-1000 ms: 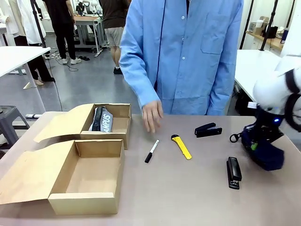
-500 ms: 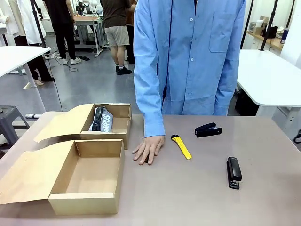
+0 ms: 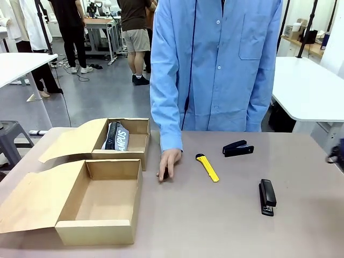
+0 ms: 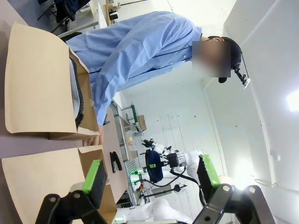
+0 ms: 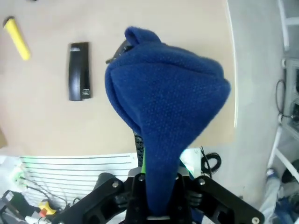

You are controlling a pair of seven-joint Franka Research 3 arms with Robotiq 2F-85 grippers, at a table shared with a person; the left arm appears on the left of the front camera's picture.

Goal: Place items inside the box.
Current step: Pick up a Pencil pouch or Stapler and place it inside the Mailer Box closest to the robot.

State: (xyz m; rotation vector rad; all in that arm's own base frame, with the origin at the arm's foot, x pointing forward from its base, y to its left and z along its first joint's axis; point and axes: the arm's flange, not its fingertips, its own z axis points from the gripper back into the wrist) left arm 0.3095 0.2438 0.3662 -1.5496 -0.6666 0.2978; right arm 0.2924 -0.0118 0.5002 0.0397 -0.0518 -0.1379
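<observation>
Two open cardboard boxes stand at the left. The far box (image 3: 138,143) holds a grey zip pouch (image 3: 115,136); the near box (image 3: 97,201) has nothing in it. On the table lie a yellow utility knife (image 3: 207,167) and two black staplers (image 3: 238,148) (image 3: 267,196). The person's hand (image 3: 169,163) rests on the table right of the boxes. My right gripper (image 5: 158,156) is shut on a navy blue fabric pouch (image 5: 163,105), held above the table's right edge, with a stapler (image 5: 78,71) below it. My left gripper (image 4: 150,171) is open with nothing between its fingers.
The box flaps (image 3: 32,199) lie spread over the table's left corner. A person in a blue coat (image 3: 215,64) stands at the far edge. The right table edge (image 5: 231,70) runs close to the pouch. White tables and other people are behind.
My right arm has pulled off the right side of the front view with the navy pouch. The person's hand has dropped onto the marker pen and now covers it.
</observation>
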